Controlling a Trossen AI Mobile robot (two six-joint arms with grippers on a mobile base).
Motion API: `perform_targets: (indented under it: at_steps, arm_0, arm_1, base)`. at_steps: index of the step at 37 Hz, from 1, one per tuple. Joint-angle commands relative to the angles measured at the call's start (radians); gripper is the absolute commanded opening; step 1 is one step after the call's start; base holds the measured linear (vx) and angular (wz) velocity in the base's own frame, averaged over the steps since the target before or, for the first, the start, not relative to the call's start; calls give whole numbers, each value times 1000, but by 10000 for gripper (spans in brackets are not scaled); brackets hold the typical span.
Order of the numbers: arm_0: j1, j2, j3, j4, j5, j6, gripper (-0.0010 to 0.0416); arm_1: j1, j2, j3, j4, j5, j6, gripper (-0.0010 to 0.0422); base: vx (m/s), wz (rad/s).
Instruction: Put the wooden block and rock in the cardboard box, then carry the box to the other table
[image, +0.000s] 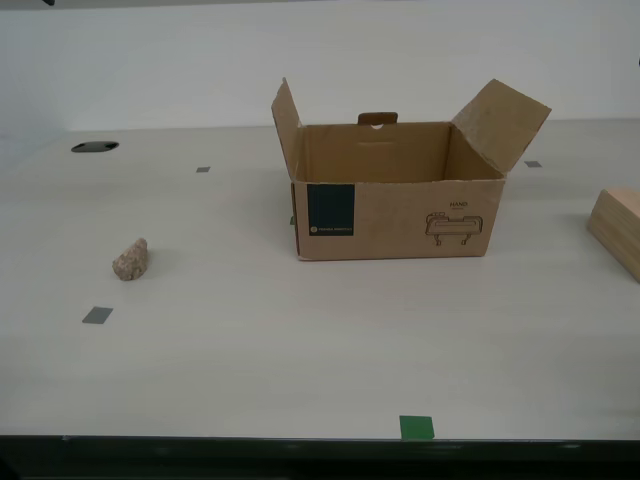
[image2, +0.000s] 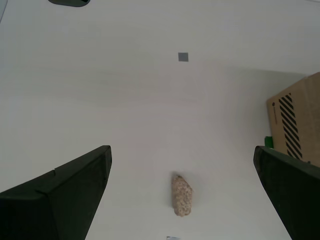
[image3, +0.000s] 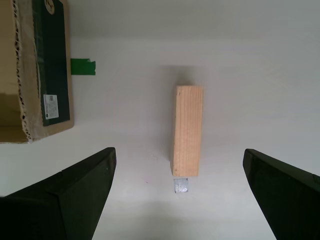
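The cardboard box (image: 400, 215) stands open in the middle of the cream table (image: 250, 350), flaps upright. The rock (image: 131, 259) lies toward the exterior view's left. The wooden block (image: 618, 228) is cut off at that view's right edge. Neither arm shows in the exterior view. My second gripper (image2: 181, 150) hangs open high over the rock (image2: 181, 195), with a box corner (image2: 295, 120) beside it. My first gripper (image3: 179, 151) hangs open high above the wooden block (image3: 188, 131), and the box's side (image3: 35, 65) shows nearby. The other table is out of view.
Grey tape squares (image: 97, 315) dot the table, and a green tape mark (image: 417, 427) sits at its front edge. A dark oval opening (image: 95, 147) lies far back on the exterior view's left. Another green tape piece (image3: 82, 66) lies by the box.
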Motion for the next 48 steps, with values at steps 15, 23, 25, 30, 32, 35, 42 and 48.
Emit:
perform_targets:
  at_steps: [15,23,25,30,32,35,42,48]
  arm_0:
    - [-27,19,-134,123,42,43,355]
    - [-66,97,-132,114,42,43,355]
    - [-72,122,-132,115,42,35,355]
    - [-78,197,-132,136,42,18,355]
    - [-79,228,-132,148,42,12,355]
    - [-78,277,-132,174,42,11,355]
    - [-78,380,-132,251,42,0,355]
    - [-77,449,-132,275,42,-7,354]
  arm_1:
    - [0,250,-60,98,-5,20,389]
    - [-1,346,-60,93,-4,20,389]
    - [-1,359,-61,91,-4,19,389]
    - [-1,358,-64,90,-5,15,389]
    - [-1,356,-64,88,-5,15,389]
    - [-1,356,-64,74,-5,15,389]
    - [-1,358,-69,67,-5,15,389]
    - [-1,358,-69,58,-5,15,389]
  base:
    - [0,0]
    - [0,0]
    - [0,0]
    - [0,0]
    - [0,0]
    - [0,0]
    - [0,0]
    - [0,0]
